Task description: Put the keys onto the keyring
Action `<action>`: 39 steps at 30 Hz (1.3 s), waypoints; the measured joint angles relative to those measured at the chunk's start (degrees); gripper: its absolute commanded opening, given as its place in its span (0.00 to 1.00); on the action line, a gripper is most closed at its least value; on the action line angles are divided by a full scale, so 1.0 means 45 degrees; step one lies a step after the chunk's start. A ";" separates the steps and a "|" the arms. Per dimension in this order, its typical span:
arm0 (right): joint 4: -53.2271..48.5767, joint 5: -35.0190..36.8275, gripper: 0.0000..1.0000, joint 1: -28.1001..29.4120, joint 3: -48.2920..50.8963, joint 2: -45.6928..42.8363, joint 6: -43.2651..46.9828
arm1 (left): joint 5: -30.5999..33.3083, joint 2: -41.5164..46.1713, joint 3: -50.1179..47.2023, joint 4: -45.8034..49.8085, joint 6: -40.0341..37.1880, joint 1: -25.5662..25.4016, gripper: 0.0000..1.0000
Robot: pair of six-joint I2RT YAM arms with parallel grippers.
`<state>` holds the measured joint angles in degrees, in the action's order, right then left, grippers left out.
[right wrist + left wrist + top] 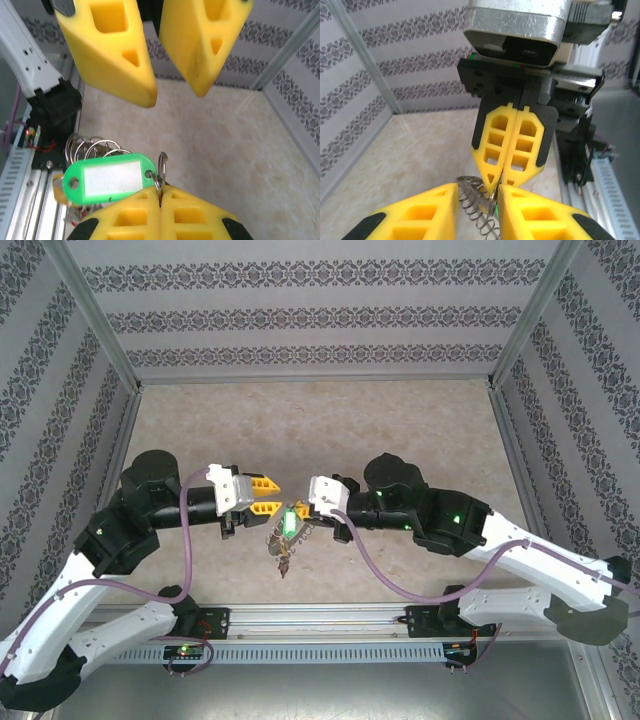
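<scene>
The right tool [160, 194], hollow-celled yellow plastic, is clamped flat on the thin grey metal keyring [162, 162] above the mottled beige counter [225, 150]. A green key [110, 177] tag, glossy and oval, bearing a white label, lies just beside the ring against coiled wire loops [92, 147]. The left tool [268, 495] faces it, partly open.

Bright, even diffuse light; only faint soft shadows on beige stone-look counter [400, 430]; top view slightly washed, soft.
</scene>
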<state>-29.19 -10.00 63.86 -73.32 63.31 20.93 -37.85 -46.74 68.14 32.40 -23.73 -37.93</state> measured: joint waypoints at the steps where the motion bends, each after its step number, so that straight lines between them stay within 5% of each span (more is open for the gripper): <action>1: -0.0491 0.0083 0.00 0.0000 -0.0364 0.0199 0.0117 | 0.0170 -0.0131 0.0243 0.0476 -0.0355 -0.0010 0.27; 12: -0.3866 0.0321 0.00 -0.0165 -0.3225 0.2001 0.1122 | 0.0520 -0.0806 0.0500 0.2506 -0.1676 -0.0248 0.24; 29: -0.3876 -0.0869 0.00 -0.0335 -0.3191 0.2234 0.1341 | 0.0520 -0.1146 0.0495 0.2472 -0.1690 -0.0340 0.23; 37: -0.3614 -0.1035 0.00 -0.0335 -0.3002 0.2132 0.1331 | 0.0427 -0.1234 0.0491 0.2448 -0.1700 -0.0418 0.10; 39: -0.3585 -0.1035 0.00 -0.0335 -0.3002 0.2132 0.1311 | 0.0369 -0.1234 0.0471 0.2429 -0.1705 -0.0418 0.00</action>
<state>-45.32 -14.66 62.35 -86.83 72.90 26.83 -36.18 -52.29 70.26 43.33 -31.40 -39.81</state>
